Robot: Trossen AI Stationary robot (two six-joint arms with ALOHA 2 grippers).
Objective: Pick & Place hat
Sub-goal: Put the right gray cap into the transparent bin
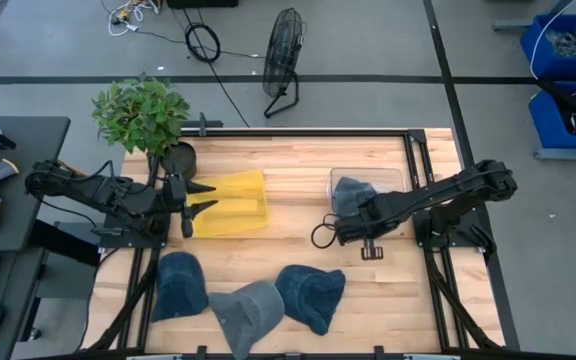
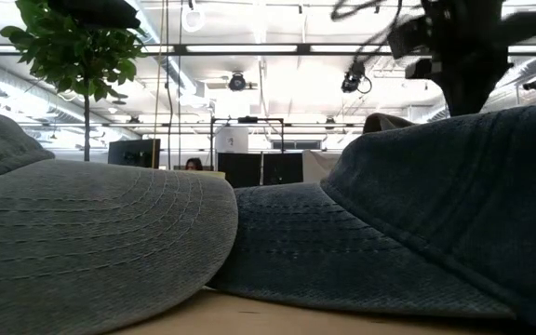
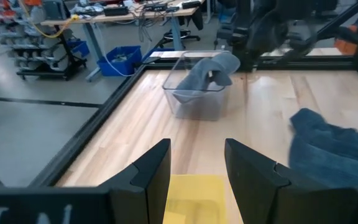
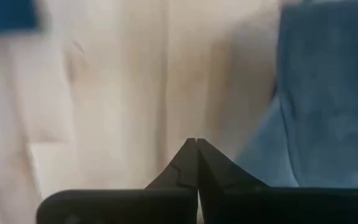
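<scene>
Three denim hats lie flat along the table's near side: a dark blue one [image 1: 178, 285], a grey one [image 1: 246, 312] and a blue one [image 1: 311, 295]. A fourth hat [image 1: 353, 192] lies in a clear bin [image 1: 393, 178], draped over the bin's rim [image 3: 197, 87]. My right gripper [image 1: 332, 232] is shut at the near edge of the hat in the clear bin. My left gripper [image 1: 196, 196] is open at the left end of a yellow bin [image 1: 233, 203], above its edge [image 3: 194, 196].
A potted plant [image 1: 143, 115] stands at the far left corner behind my left arm. Black frame rails [image 1: 413, 150] run along the table's edges. Bare wood [image 1: 298, 200] shows between the two bins. In the low view the grey hat's brim [image 2: 91, 242] and the blue hat [image 2: 435, 214] fill the foreground.
</scene>
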